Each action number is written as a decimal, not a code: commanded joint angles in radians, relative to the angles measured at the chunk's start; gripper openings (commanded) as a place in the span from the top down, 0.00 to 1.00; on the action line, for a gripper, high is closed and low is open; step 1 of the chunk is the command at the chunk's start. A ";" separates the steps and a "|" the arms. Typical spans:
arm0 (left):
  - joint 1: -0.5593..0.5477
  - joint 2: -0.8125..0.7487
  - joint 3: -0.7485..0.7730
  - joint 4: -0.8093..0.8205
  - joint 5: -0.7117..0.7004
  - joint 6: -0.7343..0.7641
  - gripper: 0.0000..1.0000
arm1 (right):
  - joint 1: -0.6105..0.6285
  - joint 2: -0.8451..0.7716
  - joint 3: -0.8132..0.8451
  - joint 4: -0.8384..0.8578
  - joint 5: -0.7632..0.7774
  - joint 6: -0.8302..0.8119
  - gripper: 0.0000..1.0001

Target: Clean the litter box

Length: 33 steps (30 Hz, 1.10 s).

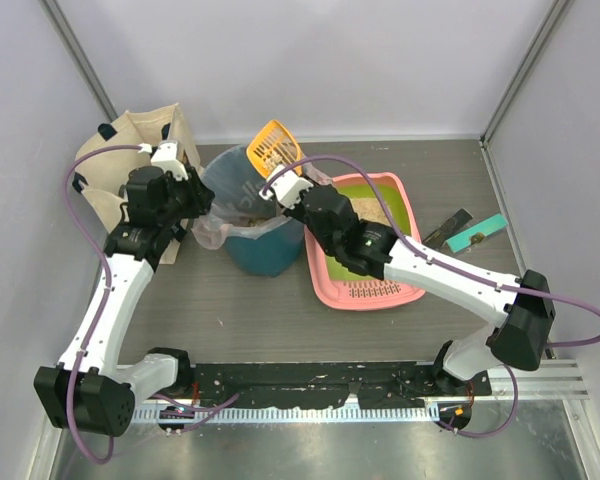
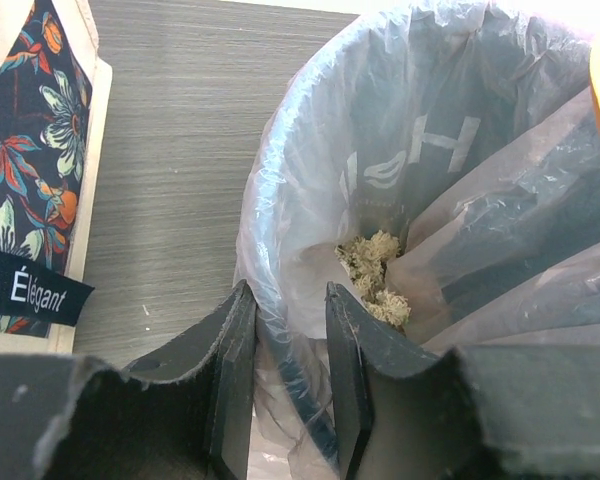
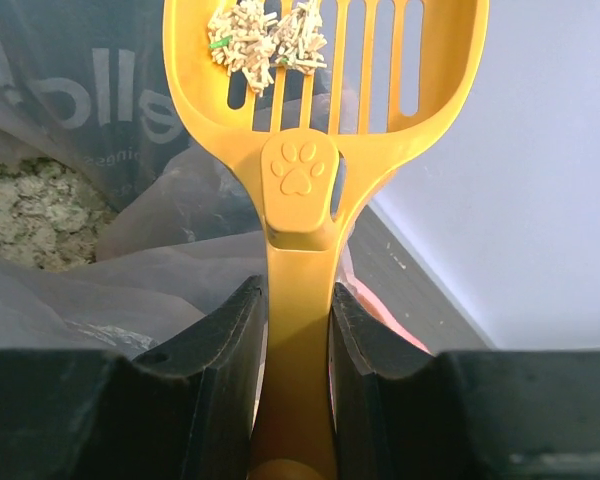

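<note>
Right pincer [image 3: 295, 300] clamped the scoop [image 3: 300, 175] over the bin [image 1: 265, 255], at its right rim; litter box [image 1: 370, 292] lay just right of that bin.

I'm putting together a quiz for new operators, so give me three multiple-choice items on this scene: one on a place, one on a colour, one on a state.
1. Seen from above, where does the litter box lie relative to the bin?
A. to its right
B. to its left
C. behind it

2. What colour is the scoop?
A. blue
B. orange
C. white

3. What state is the right gripper in?
A. open and empty
B. shut on the scoop's handle
C. lying flat on the table

Answers:
1 A, the pink tray sits on the right side of the teal bin.
2 B, its slotted head and handle are orange in both views.
3 B, both fingers press against the sides of the handle.
</note>
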State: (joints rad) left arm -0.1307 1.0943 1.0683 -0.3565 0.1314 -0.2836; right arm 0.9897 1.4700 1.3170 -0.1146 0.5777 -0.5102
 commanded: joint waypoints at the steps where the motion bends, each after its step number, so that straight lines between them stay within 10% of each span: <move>1: 0.002 0.009 0.022 0.002 0.011 0.008 0.67 | 0.039 -0.033 -0.024 0.052 0.089 -0.157 0.99; 18: 0.000 0.018 0.027 0.007 0.043 -0.015 0.70 | 0.144 0.076 -0.084 0.276 0.352 -0.747 0.99; 33: 0.000 0.018 0.027 0.004 0.045 -0.019 0.71 | 0.205 0.098 -0.274 0.869 0.398 -1.363 0.99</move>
State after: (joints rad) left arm -0.1295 1.1061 1.0748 -0.3534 0.1352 -0.3153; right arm 1.1835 1.5635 1.0420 0.5846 0.9863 -1.6894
